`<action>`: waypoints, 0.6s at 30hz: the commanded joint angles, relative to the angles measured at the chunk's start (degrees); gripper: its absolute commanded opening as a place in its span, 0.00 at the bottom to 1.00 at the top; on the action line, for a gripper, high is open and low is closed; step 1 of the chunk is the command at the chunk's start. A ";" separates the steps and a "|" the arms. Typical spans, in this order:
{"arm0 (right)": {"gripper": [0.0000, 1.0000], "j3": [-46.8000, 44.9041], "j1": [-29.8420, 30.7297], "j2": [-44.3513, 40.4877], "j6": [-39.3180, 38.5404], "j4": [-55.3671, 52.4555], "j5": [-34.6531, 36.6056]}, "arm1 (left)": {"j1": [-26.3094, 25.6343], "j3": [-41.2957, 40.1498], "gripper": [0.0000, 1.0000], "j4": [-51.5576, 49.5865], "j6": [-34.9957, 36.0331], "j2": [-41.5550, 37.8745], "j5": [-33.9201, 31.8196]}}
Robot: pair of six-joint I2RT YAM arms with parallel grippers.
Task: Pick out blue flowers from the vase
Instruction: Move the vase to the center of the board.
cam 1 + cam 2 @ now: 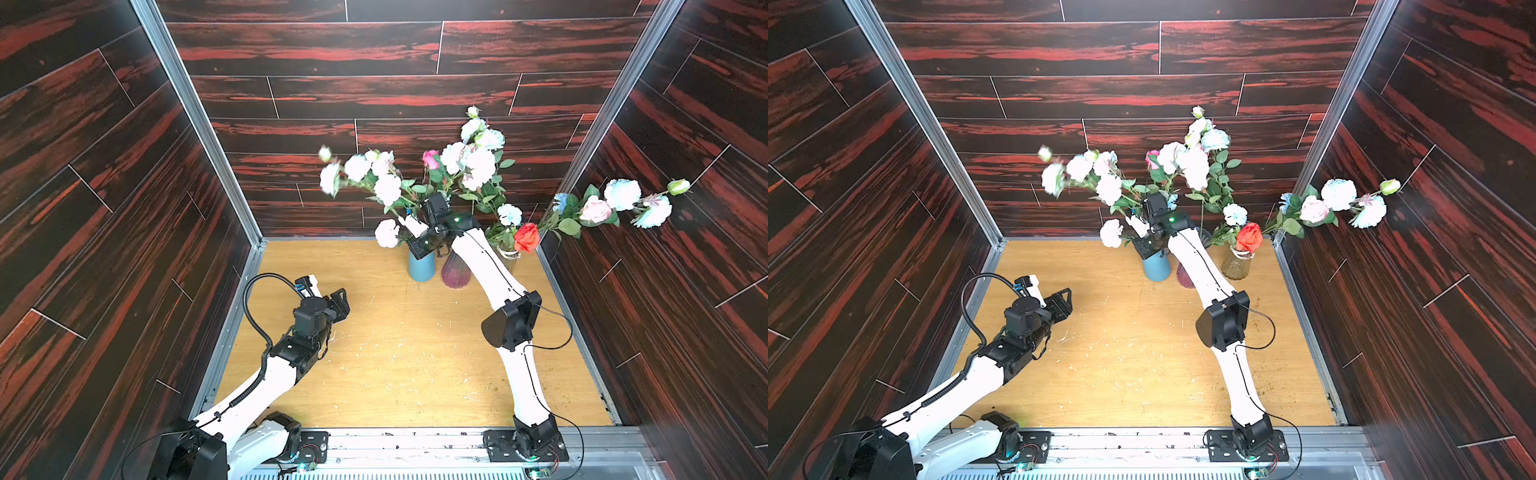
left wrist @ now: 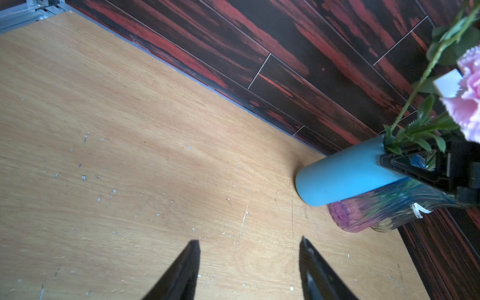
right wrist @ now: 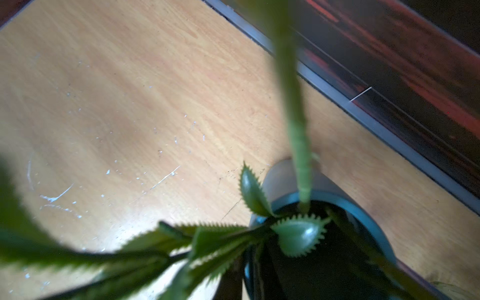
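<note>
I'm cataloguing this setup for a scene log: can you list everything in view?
blue flowers: several, pale blue-white, mostly in the spray leaning toward the right wall
carnations: several, pale pink, above the blue vase
pink rose: one, behind the carnations
red rose: one, by the clear vase
pale pink rose: one, in the right-hand spray
blue vase: one, matte blue, back of table
purple vase: one, ribbed glass, beside the blue vase
clear vase: one, glass, back right corner
table: one, light wood, scuffed
left tool: one, black, open, over bare table
right tool: one, black, shut, at the blue vase's mouth among stems
</note>
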 commanded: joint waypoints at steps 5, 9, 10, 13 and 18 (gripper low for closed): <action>0.00 0.27 1.44 -6.67 2.25 -0.90 -3.72 | 0.26 0.93 0.62 0.24 0.74 -1.02 -0.62; 0.00 0.27 2.50 -8.47 2.32 -1.70 -4.94 | 0.20 0.73 0.62 0.42 0.78 -1.14 -0.58; 0.00 0.18 3.05 -8.93 2.29 -2.05 -4.79 | 0.25 0.72 0.62 0.42 0.80 -1.14 -0.51; 0.00 -0.16 4.86 -10.18 2.17 -3.07 -3.47 | 0.26 0.62 0.62 0.50 0.80 -1.29 -0.62; 0.00 -2.95 8.99 -12.96 2.24 -4.29 0.40 | 0.25 0.46 0.62 0.62 0.78 -1.49 -0.67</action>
